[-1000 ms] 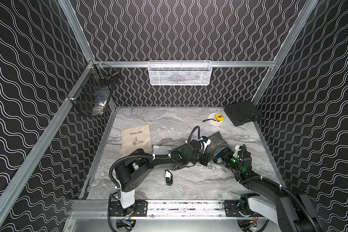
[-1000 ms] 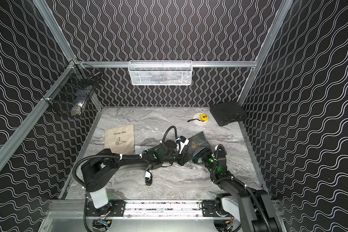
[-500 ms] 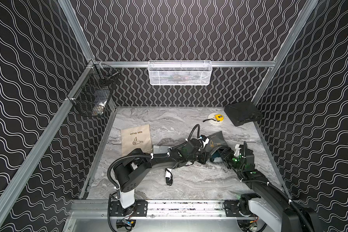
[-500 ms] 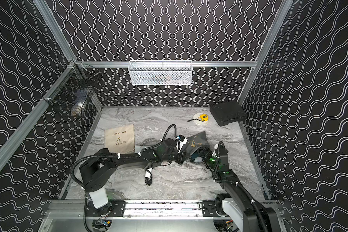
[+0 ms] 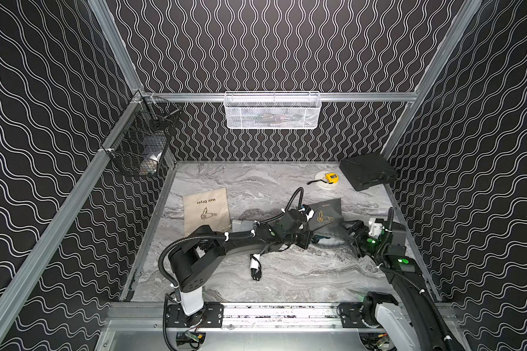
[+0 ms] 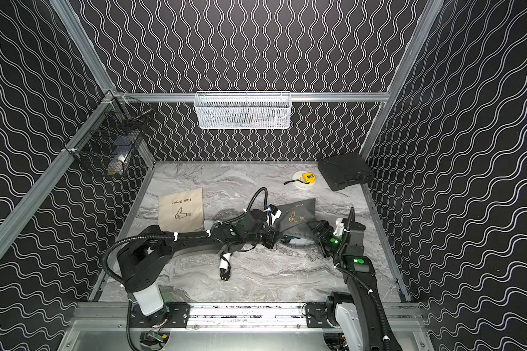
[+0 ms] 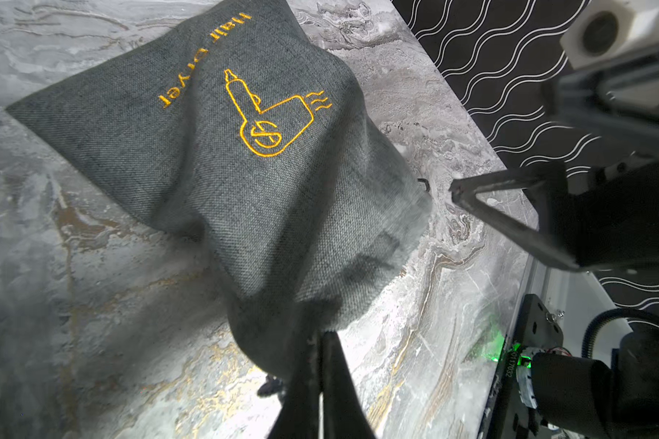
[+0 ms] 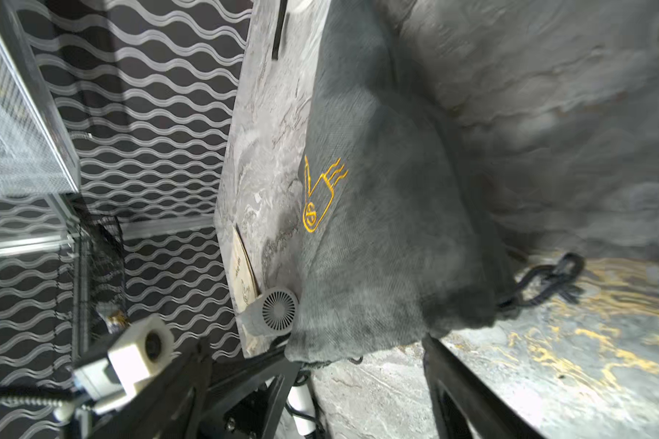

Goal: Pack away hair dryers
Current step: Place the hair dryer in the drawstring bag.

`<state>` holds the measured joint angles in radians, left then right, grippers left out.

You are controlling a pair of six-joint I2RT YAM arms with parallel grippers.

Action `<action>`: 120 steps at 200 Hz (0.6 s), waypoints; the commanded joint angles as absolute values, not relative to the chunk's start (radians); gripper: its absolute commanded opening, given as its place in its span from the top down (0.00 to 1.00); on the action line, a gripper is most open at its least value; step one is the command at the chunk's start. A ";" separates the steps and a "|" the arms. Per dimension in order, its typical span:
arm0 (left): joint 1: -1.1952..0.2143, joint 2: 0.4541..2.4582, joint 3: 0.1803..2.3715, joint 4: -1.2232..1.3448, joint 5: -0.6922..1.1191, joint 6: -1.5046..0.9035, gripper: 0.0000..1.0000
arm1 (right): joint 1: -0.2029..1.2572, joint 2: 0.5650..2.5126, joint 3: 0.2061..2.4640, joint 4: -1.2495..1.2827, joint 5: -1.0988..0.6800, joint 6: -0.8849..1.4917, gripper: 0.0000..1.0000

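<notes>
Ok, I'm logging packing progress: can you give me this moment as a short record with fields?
Left gripper: shut, pinching the dark grey bag at its mouth
Right gripper: open, beside that bag, holding nothing
Teal dryer: only a sliver shows at the bag's mouth
White dryer: on the table beside the beige bag, unbagged

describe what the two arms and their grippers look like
The left arm and right arm are matte black with pale grey base segments, ribbed black cable conduit tied on with white zip ties, and green lights at the joints. The left gripper and right gripper have slim black triangular fingers; each wrist carries a white camera housing.
</notes>
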<state>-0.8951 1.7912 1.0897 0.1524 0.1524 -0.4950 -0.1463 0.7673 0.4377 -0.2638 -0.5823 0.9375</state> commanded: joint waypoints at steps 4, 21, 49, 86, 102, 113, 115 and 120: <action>-0.893 1.775 1.085 0.147 0.144 -0.462 1.00 | -0.245 0.790 0.448 -0.286 -0.744 0.989 0.13; -0.893 1.772 1.083 0.143 0.146 -0.456 1.00 | -0.306 0.807 0.446 -0.287 -0.802 1.017 0.12; -0.894 1.772 1.080 0.141 0.151 -0.451 1.00 | -0.399 0.854 0.418 -0.274 -0.882 1.058 0.13; -0.896 1.771 1.072 0.156 0.163 -0.456 1.00 | -0.479 0.928 0.369 -0.215 -0.975 1.096 0.17; -0.898 1.766 1.070 0.161 0.162 -0.455 1.00 | -0.490 0.949 0.359 -0.226 -0.972 1.094 0.19; -0.900 1.761 1.069 0.163 0.159 -0.453 1.00 | -0.495 0.957 0.347 -0.216 -0.970 1.111 0.20; -0.901 1.760 1.068 0.163 0.159 -0.452 1.00 | -0.497 0.958 0.343 -0.211 -0.970 1.117 0.20; -0.903 1.758 1.068 0.164 0.160 -0.451 1.00 | -0.498 0.960 0.334 -0.198 -0.969 1.133 0.21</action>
